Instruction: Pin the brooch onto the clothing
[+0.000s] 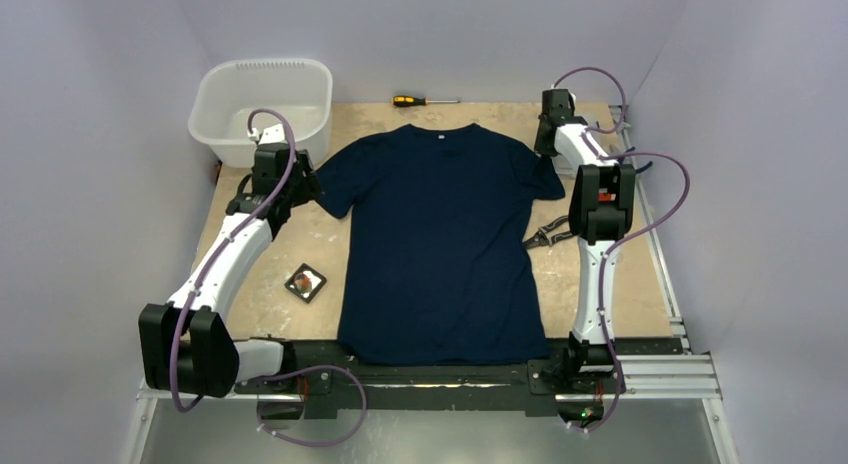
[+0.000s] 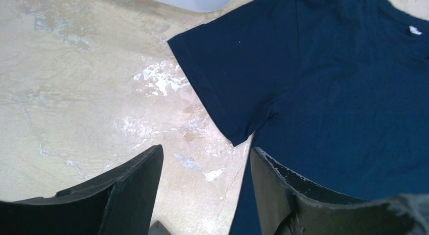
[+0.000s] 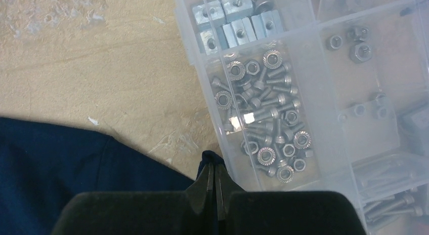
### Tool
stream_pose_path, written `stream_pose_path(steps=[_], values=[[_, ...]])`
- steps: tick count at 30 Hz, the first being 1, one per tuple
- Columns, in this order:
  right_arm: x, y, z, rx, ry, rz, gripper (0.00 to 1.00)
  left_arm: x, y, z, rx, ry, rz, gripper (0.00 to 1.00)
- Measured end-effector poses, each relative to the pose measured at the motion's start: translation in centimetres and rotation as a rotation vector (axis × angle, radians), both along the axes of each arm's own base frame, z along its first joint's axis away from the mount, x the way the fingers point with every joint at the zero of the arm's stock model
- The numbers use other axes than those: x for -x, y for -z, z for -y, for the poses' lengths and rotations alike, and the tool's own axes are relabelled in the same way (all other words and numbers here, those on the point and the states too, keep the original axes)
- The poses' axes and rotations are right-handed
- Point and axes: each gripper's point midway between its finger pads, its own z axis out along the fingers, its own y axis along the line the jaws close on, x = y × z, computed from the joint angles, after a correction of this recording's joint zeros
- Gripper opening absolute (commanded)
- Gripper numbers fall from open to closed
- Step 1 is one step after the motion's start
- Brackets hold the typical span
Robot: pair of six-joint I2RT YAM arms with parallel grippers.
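The dark navy T-shirt [image 1: 440,244] lies flat and face up in the middle of the table, its white collar label [image 1: 441,136] at the far side. The brooch [image 1: 306,281] is a small reddish disc in a little square black tray [image 1: 296,284] left of the shirt's lower half. My left gripper [image 1: 312,189] is open and empty well above the table beside the left sleeve [image 2: 235,93]; its midpoint [image 2: 207,166] is over bare table. My right gripper [image 1: 545,149] is shut on the edge of the right sleeve; a navy fold [image 3: 212,156] sticks out of its tips [image 3: 213,169].
A white plastic tub [image 1: 262,104] stands at the back left and a yellow-handled screwdriver [image 1: 425,101] lies at the back edge. A clear parts box [image 3: 303,93] of nuts and screws sits just beyond my right gripper. A dark strap-like item [image 1: 545,234] lies by the right arm.
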Motion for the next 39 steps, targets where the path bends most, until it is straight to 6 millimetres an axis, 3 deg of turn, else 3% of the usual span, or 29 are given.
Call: stream_pose_path(steps=[3,7,11,14,17,22,28,33,36,39], values=[[-0.4,0.2,0.1,0.002,0.009,0.006,0.00,-0.3,1.2,0.9,-0.002,0.020,-0.029,0.60],[-1.6,0.1,0.4,0.011,0.030,0.031,0.00,-0.9,3.0,3.7,-0.019,0.084,-0.085,0.58],[-2.5,0.1,0.5,0.010,0.043,0.051,0.00,-2.8,4.1,7.1,-0.037,0.143,-0.114,0.56],[-2.6,0.1,0.6,0.006,0.050,0.055,0.03,-4.3,5.3,8.6,-0.038,0.151,-0.129,0.55],[-2.6,0.1,0.6,0.003,0.054,0.056,0.11,-6.1,6.9,9.1,-0.044,0.139,-0.149,0.54],[-2.7,0.3,0.4,-0.014,0.063,0.071,0.34,-9.0,10.7,10.0,-0.059,0.125,-0.204,0.53],[-2.4,0.0,-0.2,-0.049,0.054,0.081,0.46,-10.5,14.6,9.9,-0.095,0.095,-0.264,0.53],[-1.1,-1.6,-0.9,-0.089,0.043,0.072,0.53,-11.0,14.8,9.0,-0.138,0.051,-0.270,0.52],[0.3,-3.9,-0.8,-0.099,0.054,0.090,0.55,-11.1,14.5,8.3,-0.164,0.018,-0.262,0.52],[2.7,-6.8,0.4,-0.082,0.093,0.114,0.52,-11.0,14.5,7.6,-0.190,-0.011,-0.265,0.52]])
